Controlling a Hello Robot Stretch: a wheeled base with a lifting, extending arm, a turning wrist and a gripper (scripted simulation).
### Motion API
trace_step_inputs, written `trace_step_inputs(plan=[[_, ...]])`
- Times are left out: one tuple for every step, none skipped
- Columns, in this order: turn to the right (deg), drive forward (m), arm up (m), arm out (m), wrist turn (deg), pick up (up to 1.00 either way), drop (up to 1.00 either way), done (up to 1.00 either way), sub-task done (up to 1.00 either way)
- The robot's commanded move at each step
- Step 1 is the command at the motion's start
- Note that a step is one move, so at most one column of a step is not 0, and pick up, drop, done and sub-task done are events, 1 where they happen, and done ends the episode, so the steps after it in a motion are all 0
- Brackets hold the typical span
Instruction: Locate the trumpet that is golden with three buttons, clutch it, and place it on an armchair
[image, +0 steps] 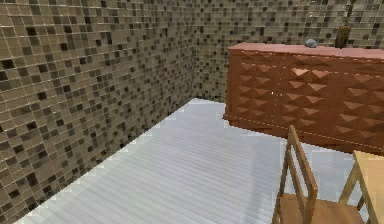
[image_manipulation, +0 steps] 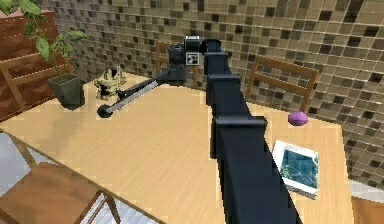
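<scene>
My arm (image_manipulation: 235, 130) rises as a dark bar over a wooden table (image_manipulation: 150, 150) in the arm side view. From its far end the gripper (image_manipulation: 106, 108) reaches out toward the view's left, low above the tabletop. A small dark, olive-gold thing (image_manipulation: 110, 80) stands on the table just behind the fingertips; its shape is too small to name. I cannot tell whether the gripper touches it or holds anything.
A potted plant (image_manipulation: 62, 82), a purple lump (image_manipulation: 298, 118) and a blue-white book (image_manipulation: 298, 165) lie on the table, with wooden chairs (image_manipulation: 285, 78) around it. In the forward view, a carved sideboard (image: 305, 95) stands against tiled walls, and a chair (image: 305, 190) is near the bottom right, with pale floor between.
</scene>
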Motion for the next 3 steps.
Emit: trace_step_inputs(plan=[[0.0,0.0,0.0,0.0,-45.0,0.0,0.0,0.0,0.0],[0.0,0.0,0.0,0.0,-3.0,0.0,0.0,0.0,0.0],[0.0,0.0,0.0,-0.38,0.0,0.0,0.0,0.0,0.0]])
